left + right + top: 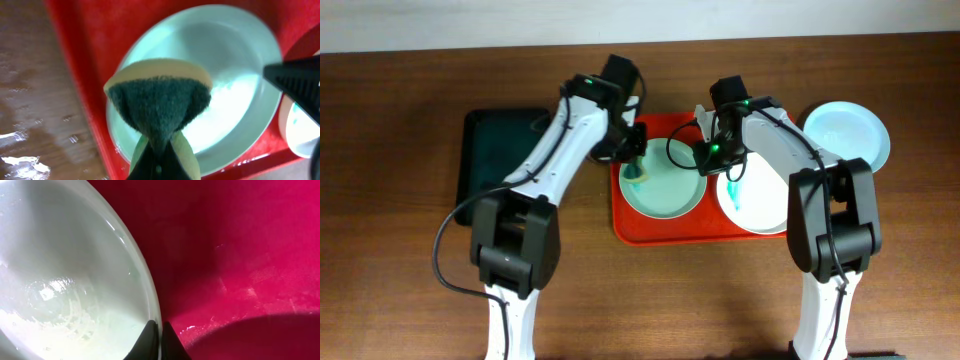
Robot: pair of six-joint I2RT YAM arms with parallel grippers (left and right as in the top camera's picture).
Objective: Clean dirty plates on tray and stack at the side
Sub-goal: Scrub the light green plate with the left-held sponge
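Left gripper (635, 160) clamping sponge (160, 100), holding it over mint plate (670, 192) near left rim, likely for scrubbing. Right gripper (159, 331) pinching same plate's right rim, seemingly bracing it on tray (650, 232). Smeared plate (762, 205) sitting alongside on tray. Third plate (847, 135) sitting off tray.
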